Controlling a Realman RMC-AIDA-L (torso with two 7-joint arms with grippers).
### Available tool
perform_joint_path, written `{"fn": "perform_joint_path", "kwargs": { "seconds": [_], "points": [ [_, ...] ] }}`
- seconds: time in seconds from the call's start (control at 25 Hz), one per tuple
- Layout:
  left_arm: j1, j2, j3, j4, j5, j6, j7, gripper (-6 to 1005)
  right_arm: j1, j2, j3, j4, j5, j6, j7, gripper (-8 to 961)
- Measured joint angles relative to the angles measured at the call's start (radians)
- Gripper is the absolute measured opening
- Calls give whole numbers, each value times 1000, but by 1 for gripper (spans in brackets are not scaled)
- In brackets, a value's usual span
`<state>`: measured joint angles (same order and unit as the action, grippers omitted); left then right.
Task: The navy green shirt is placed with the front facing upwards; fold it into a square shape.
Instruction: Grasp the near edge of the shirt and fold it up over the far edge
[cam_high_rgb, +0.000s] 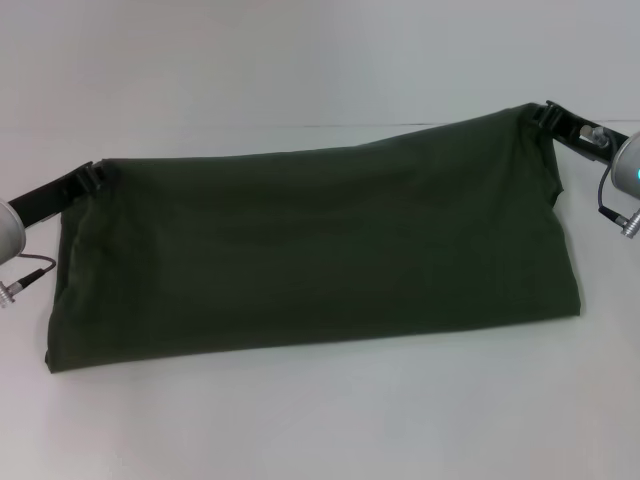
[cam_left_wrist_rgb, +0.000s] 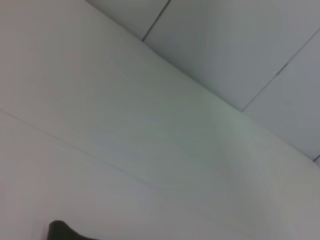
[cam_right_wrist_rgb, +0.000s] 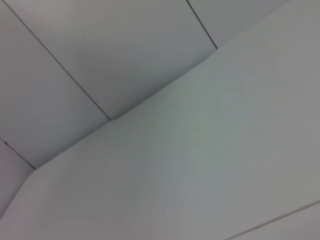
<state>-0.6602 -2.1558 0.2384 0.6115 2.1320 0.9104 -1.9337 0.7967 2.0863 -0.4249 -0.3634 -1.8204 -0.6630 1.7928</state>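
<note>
The navy green shirt (cam_high_rgb: 310, 255) stretches across the white table in the head view, plain green side showing, no lettering visible. Its upper edge is lifted and pulled taut between both arms, while the lower edge rests on the table. My left gripper (cam_high_rgb: 97, 177) is shut on the shirt's upper left corner. My right gripper (cam_high_rgb: 537, 118) is shut on the upper right corner, held a little higher. The wrist views show only white table and wall, plus a dark scrap (cam_left_wrist_rgb: 62, 231) at one edge of the left wrist view.
The white table (cam_high_rgb: 320, 420) extends in front of the shirt and behind it to a pale wall. Cables hang from both wrists at the frame's sides.
</note>
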Motion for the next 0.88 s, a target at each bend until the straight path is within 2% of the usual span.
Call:
{"fn": "perform_joint_path", "kwargs": {
  "seconds": [0.44, 0.88],
  "points": [
    [-13, -3, 3, -44, -71, -69, 58, 65, 12, 0, -1, 28, 98, 21, -73, 84],
    [-27, -5, 2, -83, -105, -141, 96, 66, 50, 6, -2, 70, 117, 79, -140, 118]
  ]
}}
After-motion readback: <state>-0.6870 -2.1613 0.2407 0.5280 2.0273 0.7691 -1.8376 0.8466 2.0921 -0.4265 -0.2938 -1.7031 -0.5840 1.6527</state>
